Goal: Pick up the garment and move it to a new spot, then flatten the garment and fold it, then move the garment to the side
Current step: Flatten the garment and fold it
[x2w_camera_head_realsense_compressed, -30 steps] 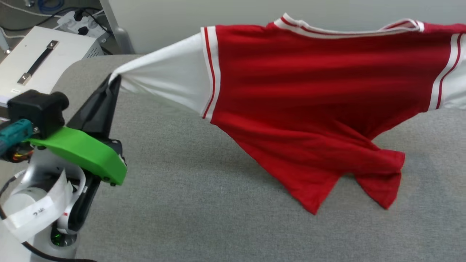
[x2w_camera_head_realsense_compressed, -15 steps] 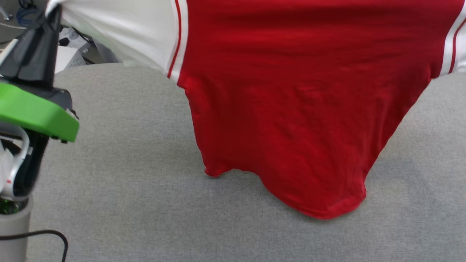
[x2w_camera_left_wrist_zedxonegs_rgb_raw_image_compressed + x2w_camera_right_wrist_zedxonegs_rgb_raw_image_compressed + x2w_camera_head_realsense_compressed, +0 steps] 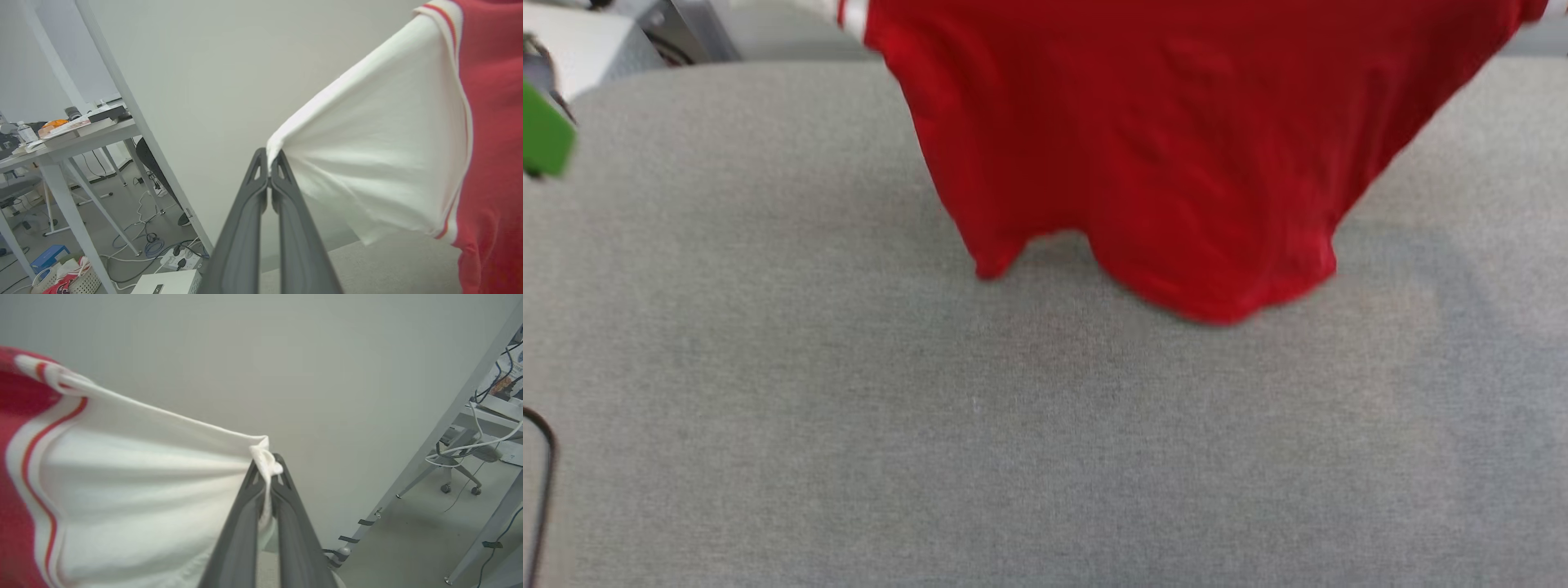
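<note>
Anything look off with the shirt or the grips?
Nothing damaged. The shirt hangs by both sleeves: left gripper pinches only the cuff's tip, right gripper a small fold. The hem hangs uneven, one corner curled.

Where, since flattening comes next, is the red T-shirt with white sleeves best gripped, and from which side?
At the outer cuff of each white short sleeve, approached from its own side, as the left pincer and right pincer pinch now: the red jersey T-shirt hangs spread wide, hem lowest over the grey fabric surface.

Grey fabric-covered table [image 3: 1045, 457]; garment [image 3: 1160, 147] hem low over it, contact unclear.
</note>
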